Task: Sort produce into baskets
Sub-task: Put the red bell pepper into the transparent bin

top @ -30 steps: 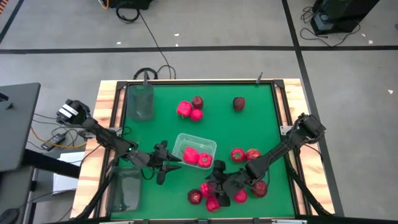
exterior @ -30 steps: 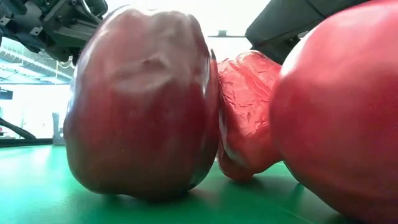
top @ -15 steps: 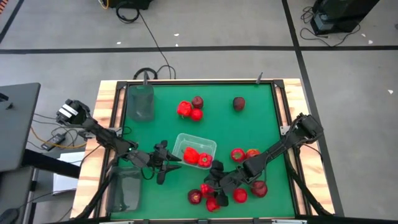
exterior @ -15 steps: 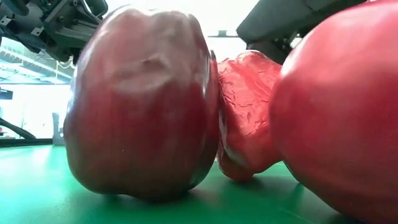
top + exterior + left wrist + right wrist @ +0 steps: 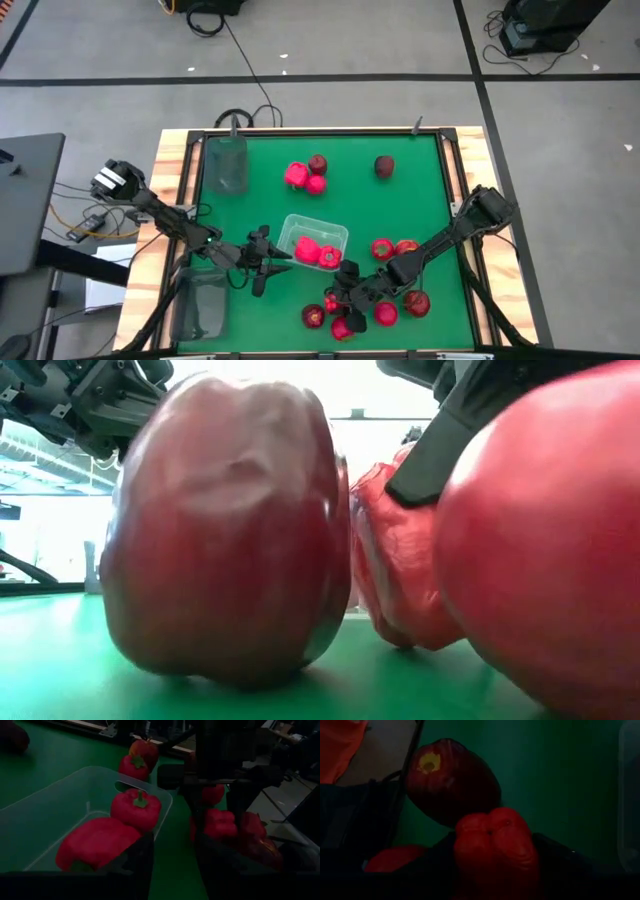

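Clear basket [image 5: 339,236] holds two red peppers [image 5: 317,252], perhaps touching; others scattered.

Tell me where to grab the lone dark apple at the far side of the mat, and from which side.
Grip the dark apple across its round middle, coming straight down from above. It sits alone on the green mat, apart from the three-piece cluster beside it, so fingers should fit on either flank. Its stem end cannot be made out from here.
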Tool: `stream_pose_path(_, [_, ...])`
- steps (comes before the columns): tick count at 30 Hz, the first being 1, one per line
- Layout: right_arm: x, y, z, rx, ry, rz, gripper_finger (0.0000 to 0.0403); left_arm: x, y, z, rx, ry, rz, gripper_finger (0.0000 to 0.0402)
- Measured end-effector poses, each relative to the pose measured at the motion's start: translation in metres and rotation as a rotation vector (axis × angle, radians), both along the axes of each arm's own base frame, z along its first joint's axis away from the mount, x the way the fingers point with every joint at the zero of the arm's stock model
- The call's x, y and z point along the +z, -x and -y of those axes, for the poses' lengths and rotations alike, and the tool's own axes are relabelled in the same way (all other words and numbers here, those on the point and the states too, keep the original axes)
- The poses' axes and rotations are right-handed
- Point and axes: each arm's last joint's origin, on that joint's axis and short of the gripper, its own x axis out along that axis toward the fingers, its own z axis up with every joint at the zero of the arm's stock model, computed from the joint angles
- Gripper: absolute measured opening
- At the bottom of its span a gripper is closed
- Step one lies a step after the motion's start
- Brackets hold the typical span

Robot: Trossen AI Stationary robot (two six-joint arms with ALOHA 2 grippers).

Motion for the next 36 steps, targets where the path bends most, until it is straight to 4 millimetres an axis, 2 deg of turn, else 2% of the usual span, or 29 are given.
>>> stream_pose_path(3, [0.013, 0.0, 0.003, 0.009, 0.006, 0.046, 0.0233, 0.0, 0.0, 0.0, -0.001, -0.003, -0.002, 0.0147])
stream_pose_path(6, [0.042, -0.003, 0.01, 0.035, 0.015, 0.145, 0.0233, 0.0, -0.001, -0.002, 0.019, -0.009, 0.001, 0.0147])
stream_pose_path(10, [0.079, -0.007, 0.028, 0.038, 0.057, 0.275, 0.0232, 0.002, -0.005, -0.012, 0.073, -0.037, 0.011, 0.0147])
stream_pose_path(13, [0.094, -0.01, 0.046, -0.01, 0.14, 0.332, 0.0232, 0.005, -0.008, -0.02, 0.096, -0.067, 0.027, 0.0147])
stream_pose_path(15, [0.094, -0.015, 0.062, -0.062, 0.21, 0.329, 0.0232, 0.012, -0.008, -0.027, 0.115, -0.089, 0.051, 0.0147])
stream_pose_path(19, [0.075, -0.028, 0.097, -0.163, 0.318, 0.233, 0.0244, 0.027, -0.006, -0.039, 0.156, -0.089, 0.109, 0.0147])
stream_pose_path(24, [0.059, -0.031, 0.129, -0.214, 0.378, 0.091, 0.0242, 0.041, 0.001, -0.055, 0.205, -0.106, 0.119, 0.0147])
stream_pose_path(27, [0.053, -0.029, 0.142, -0.208, 0.365, 0.009, 0.0244, 0.044, 0.003, -0.062, 0.229, -0.139, 0.103, 0.0147])
stream_pose_path(31, [0.051, -0.03, 0.153, -0.151, 0.289, -0.018, 0.0276, 0.047, 0.003, -0.074, 0.272, -0.196, 0.105, 0.0153])
stream_pose_path(36, [0.062, -0.031, 0.159, -0.07, 0.264, 0.046, 0.0333, 0.046, 0.0, -0.095, 0.363, -0.226, 0.08, 0.0201])
